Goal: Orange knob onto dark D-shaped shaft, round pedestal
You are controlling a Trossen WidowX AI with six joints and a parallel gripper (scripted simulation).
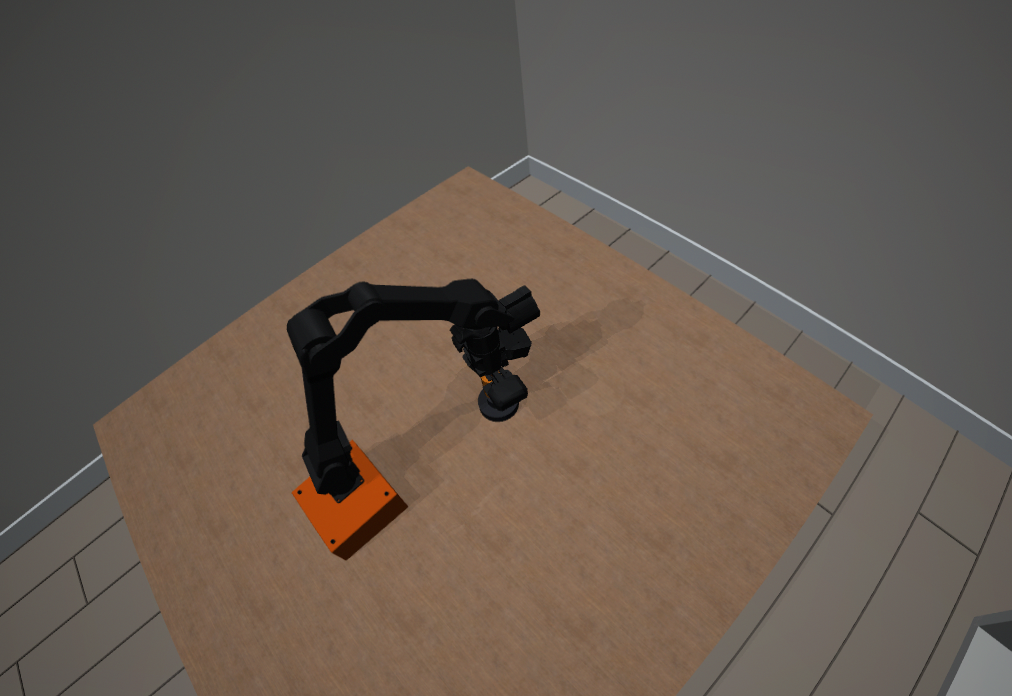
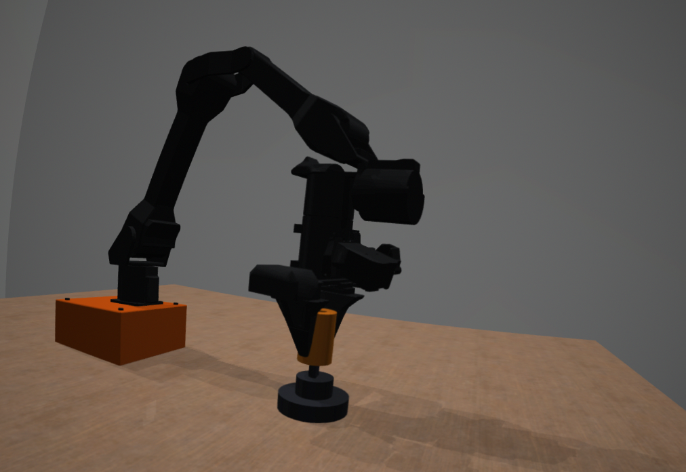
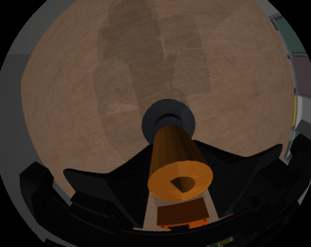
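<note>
The orange knob (image 1: 486, 380) (image 2: 323, 340) (image 3: 170, 147) is held over the round pedestal (image 1: 497, 416) (image 2: 313, 409) (image 3: 149, 122). My gripper (image 2: 316, 347) (image 3: 172, 146) points down and is shut on the knob, one finger on each side. In the exterior view the knob leans slightly to the right, and a short piece of the dark shaft (image 2: 313, 371) shows between its bottom and the pedestal's raised hub. The knob's bottom is just above the hub. Its top opening, with a flat side, shows in the wrist view. The shaft's upper part and its flat side are hidden.
The arm's orange base block (image 1: 343, 512) (image 2: 87, 331) (image 3: 182, 211) stands on the wooden table (image 1: 606, 508) (image 2: 216, 434) (image 3: 69, 99). The arm arches from it to the pedestal. A pale grey box-like object (image 1: 1004, 664) shows at the lower right corner of the top view, off the table.
</note>
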